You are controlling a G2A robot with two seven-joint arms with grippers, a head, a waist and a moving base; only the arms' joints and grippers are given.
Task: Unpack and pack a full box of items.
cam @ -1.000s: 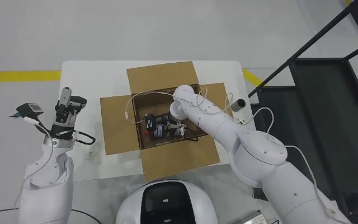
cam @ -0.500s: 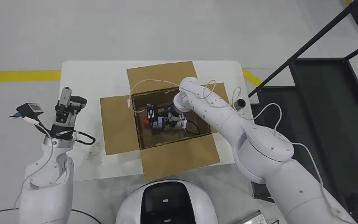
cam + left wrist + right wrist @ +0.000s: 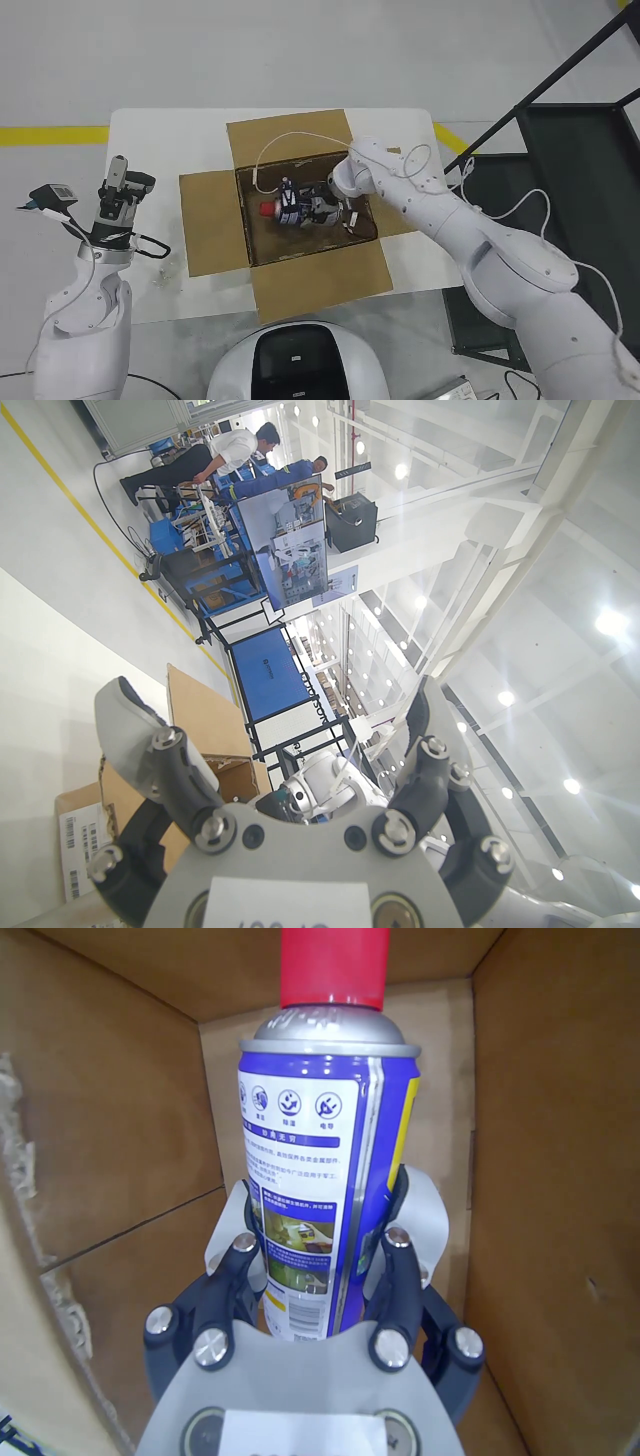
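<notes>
An open cardboard box (image 3: 300, 270) sits mid-table with its flaps spread. My right gripper (image 3: 318, 211) is shut on a blue spray can (image 3: 290, 210) with a red cap (image 3: 266, 208), holding it sideways inside the box. In the right wrist view the spray can (image 3: 320, 1148) sits between both fingers (image 3: 235, 1228), the red cap (image 3: 334, 965) pointing toward a brown box wall (image 3: 560, 1128). My left gripper (image 3: 120, 178) stands at the table's left edge, raised and pointing up. In its own view the left gripper (image 3: 270, 720) is open with nothing between its fingers.
A black metal frame (image 3: 560, 150) stands right of the table. A white cable (image 3: 290, 140) loops from the right arm over the box's far flap. A small clear item (image 3: 172, 270) lies on the white table (image 3: 160, 140) near the left arm.
My right gripper has risen, carrying the spray can with it. The left arm has not moved.
</notes>
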